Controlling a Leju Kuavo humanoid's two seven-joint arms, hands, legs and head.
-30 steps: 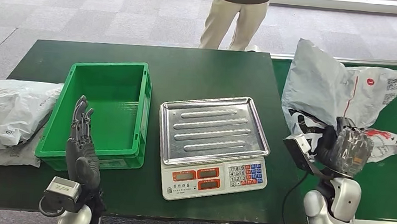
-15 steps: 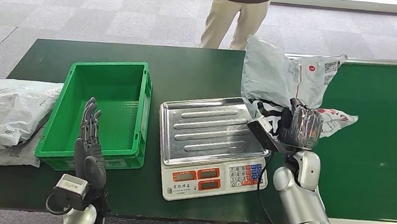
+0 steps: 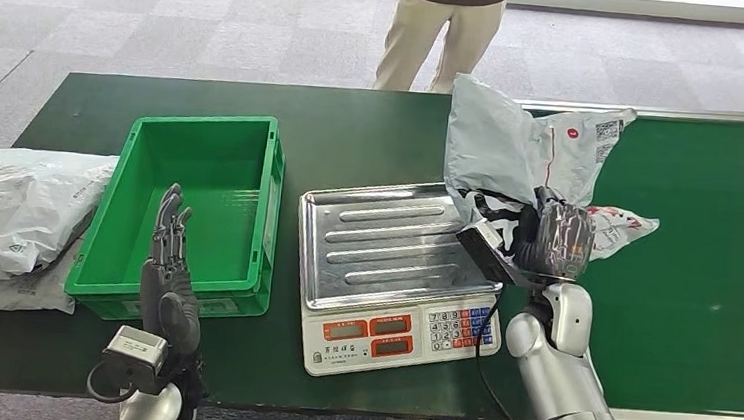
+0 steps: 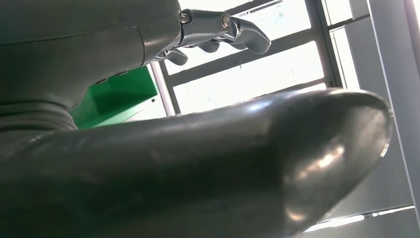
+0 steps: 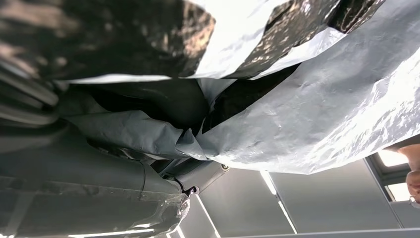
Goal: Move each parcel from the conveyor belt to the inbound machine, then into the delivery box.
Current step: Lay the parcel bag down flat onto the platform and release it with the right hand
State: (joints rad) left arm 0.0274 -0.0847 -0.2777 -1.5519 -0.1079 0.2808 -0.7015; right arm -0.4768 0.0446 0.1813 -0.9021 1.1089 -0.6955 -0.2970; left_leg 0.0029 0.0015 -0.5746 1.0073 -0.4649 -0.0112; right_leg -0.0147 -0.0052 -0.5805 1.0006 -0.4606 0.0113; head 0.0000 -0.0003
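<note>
Head view looks down from high over the counter (image 3: 394, 132) — both wrist views sit close, angled upward toward ceiling windows.

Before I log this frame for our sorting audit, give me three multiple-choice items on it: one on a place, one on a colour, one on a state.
1. Where is the grey parcel held by the right hand?
A. inside the crate
B. raised over the right edge of the scale's tray
C. flat on the floor

2. What colour is the crate?
A. green
B. blue
C. red

3. What state is the left hand in?
A. gripping a parcel
B. pressing the scale's keys
C. holding nothing, fingers extended

Answers:
1 B: the parcel hangs above the edge of the metal tray.
2 A: its walls and floor are green.
3 C: it stands before the crate, nothing in it.
</note>
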